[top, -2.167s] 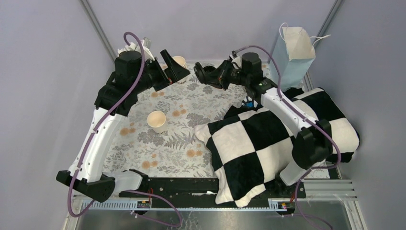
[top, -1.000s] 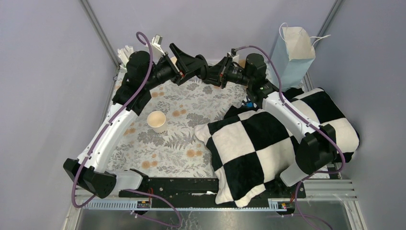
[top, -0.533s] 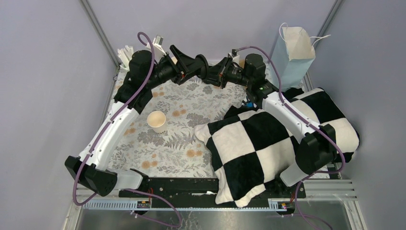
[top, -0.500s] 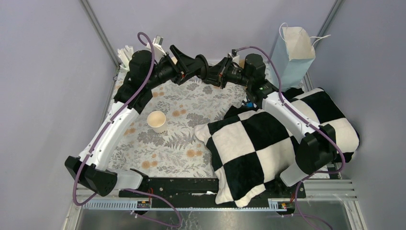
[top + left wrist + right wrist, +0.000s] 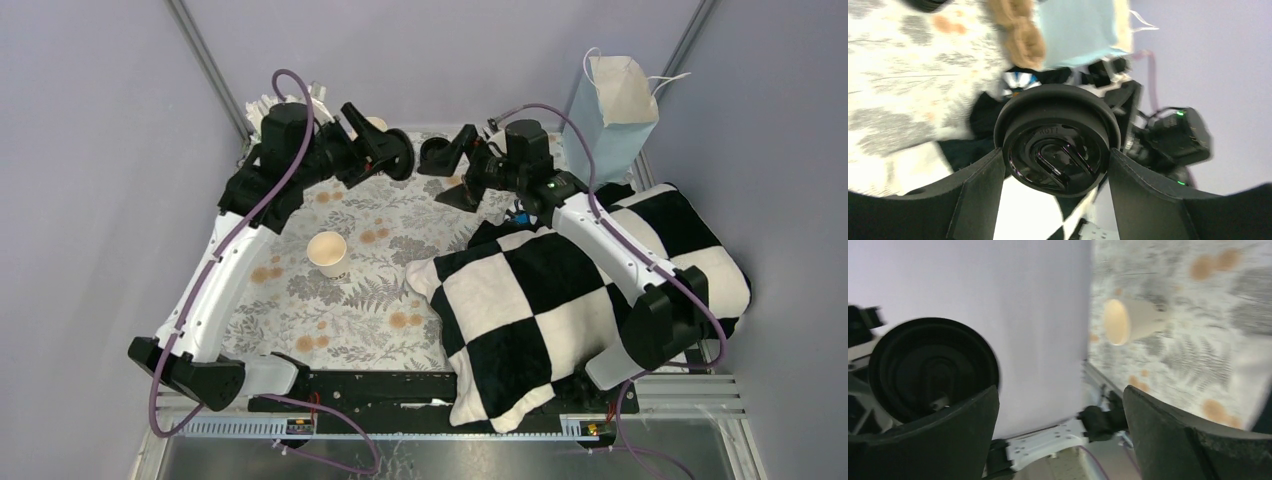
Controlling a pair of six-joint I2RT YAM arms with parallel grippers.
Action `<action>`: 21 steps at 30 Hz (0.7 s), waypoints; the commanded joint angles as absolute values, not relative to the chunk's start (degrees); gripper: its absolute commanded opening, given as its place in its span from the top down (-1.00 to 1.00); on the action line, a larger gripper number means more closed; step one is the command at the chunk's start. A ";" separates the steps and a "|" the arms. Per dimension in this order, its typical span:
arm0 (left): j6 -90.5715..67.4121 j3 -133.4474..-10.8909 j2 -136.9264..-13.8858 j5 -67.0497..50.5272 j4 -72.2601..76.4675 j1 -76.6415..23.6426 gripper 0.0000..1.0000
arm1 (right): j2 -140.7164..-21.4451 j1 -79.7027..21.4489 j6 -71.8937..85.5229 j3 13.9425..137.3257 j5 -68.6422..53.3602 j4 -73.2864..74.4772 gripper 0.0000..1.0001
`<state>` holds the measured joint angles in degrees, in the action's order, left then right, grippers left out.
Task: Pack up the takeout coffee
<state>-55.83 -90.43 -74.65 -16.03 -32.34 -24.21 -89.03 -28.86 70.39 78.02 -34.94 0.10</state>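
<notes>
The cup (image 5: 328,252) stood upright and open-topped on the flowered cloth (image 5: 370,300), left of the middle and nearer than both hands, with nothing touching it. From the right wrist it showed as a pale mouth far off (image 5: 1130,320). Its black lid (image 5: 1058,150) was not on it. The left hand (image 5: 385,155) held the lid up in the air at the far side, the two fingers (image 5: 973,195) pressed against opposite edges of the rim, so the raised top faced the wrist camera. Gripping it by the rim probably left the underside free to go down over the cup's mouth.

The right hand (image 5: 455,168) hung just to the right of it with its fingers spread wide and nothing between them; its own view looked straight at the lid in the other hand (image 5: 933,367).

Half a second before, the two hands had been joined at the far middle with the lid between them. By this moment they had only just begun to draw apart: the right had let go, and the left had kept hold of the lid.

The checked pillow (image 5: 560,290) lay over the right half, and the blue paper bag (image 5: 615,110) stood at the far right corner, likely where the capped cup was meant to end up.
</notes>
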 commanded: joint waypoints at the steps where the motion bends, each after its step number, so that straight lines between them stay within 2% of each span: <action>1: -45.28 -96.63 -73.85 -6.53 -54.66 -20.02 -0.23 | -83.49 -26.77 45.91 82.53 -24.39 25.84 -0.99; 5: -34.45 -97.91 -77.47 3.49 -70.31 -17.59 -0.21 | -79.00 -26.71 33.16 81.35 -16.77 34.29 -0.99; 8: -29.51 -95.41 -79.53 9.19 -74.16 -17.49 -0.17 | -76.22 -26.71 27.57 80.02 -15.69 36.08 -0.99; 14: -27.34 -88.35 -81.65 13.01 -69.13 -17.33 -0.14 | -77.22 -26.72 19.13 84.17 -14.17 41.60 -0.99; 21: -26.79 -87.95 -86.89 14.26 -68.61 -17.31 -0.14 | -79.44 -26.72 18.84 86.88 -17.74 41.26 -0.99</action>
<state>-28.86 -87.90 -85.84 11.35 -69.49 -17.47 -78.65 -26.59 21.34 84.40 -16.08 40.71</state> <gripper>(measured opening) 0.722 0.994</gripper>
